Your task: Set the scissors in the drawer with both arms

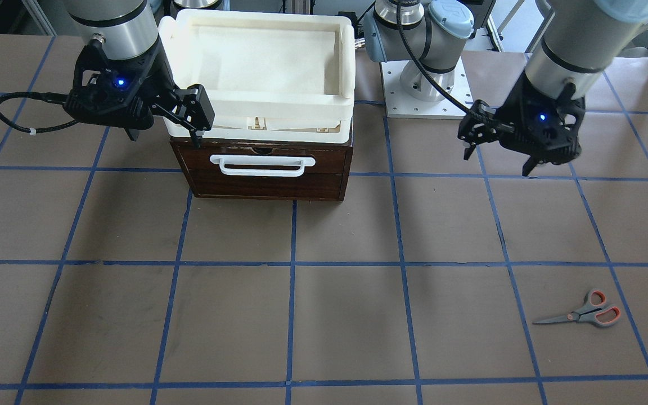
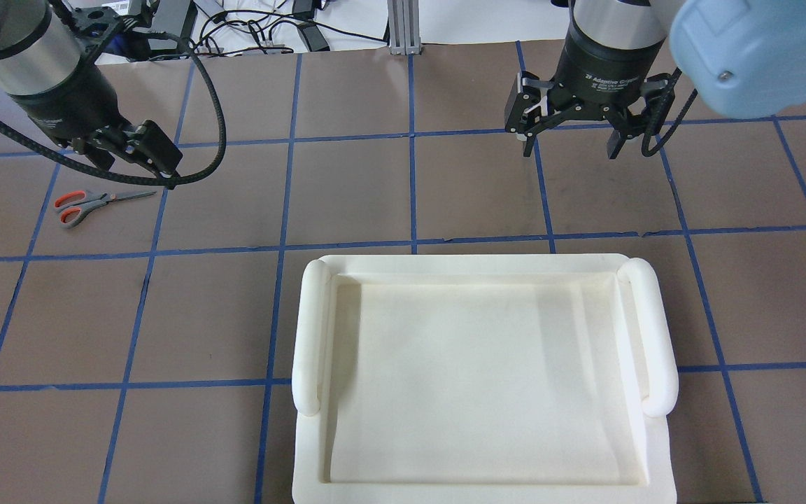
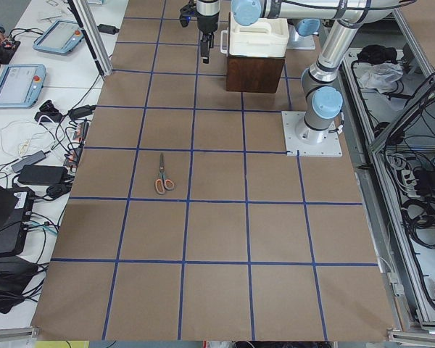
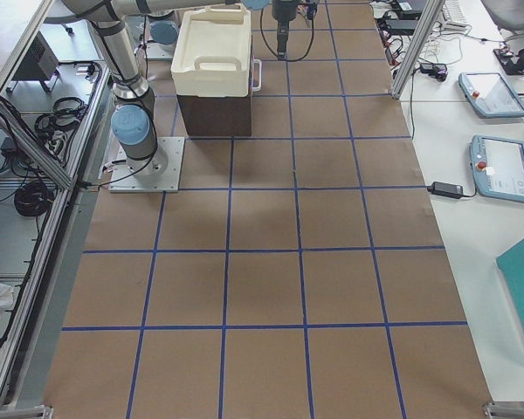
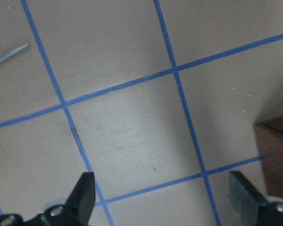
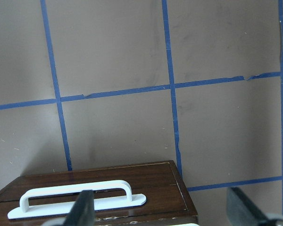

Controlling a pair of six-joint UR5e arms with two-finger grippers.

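The scissors (image 1: 583, 314) lie flat on the brown table, grey handles lined orange-red; they also show in the overhead view (image 2: 92, 203) and the exterior left view (image 3: 162, 176). The dark brown drawer (image 1: 262, 180) is shut, with its white bar handle (image 1: 262, 166) on the front. My left gripper (image 1: 498, 160) is open and empty, hovering above the table near the scissors (image 2: 133, 157); only a blade tip (image 5: 12, 52) shows in its wrist view. My right gripper (image 1: 163, 136) is open and empty, in front of the drawer's corner, with the handle (image 6: 75, 197) below it.
A cream-white plastic tray (image 1: 346, 67) sits on top of the drawer box. The left arm's base plate (image 1: 425, 98) stands beside the box. Blue tape lines grid the table. Tablets and cables lie off the table's far edge (image 3: 29, 80).
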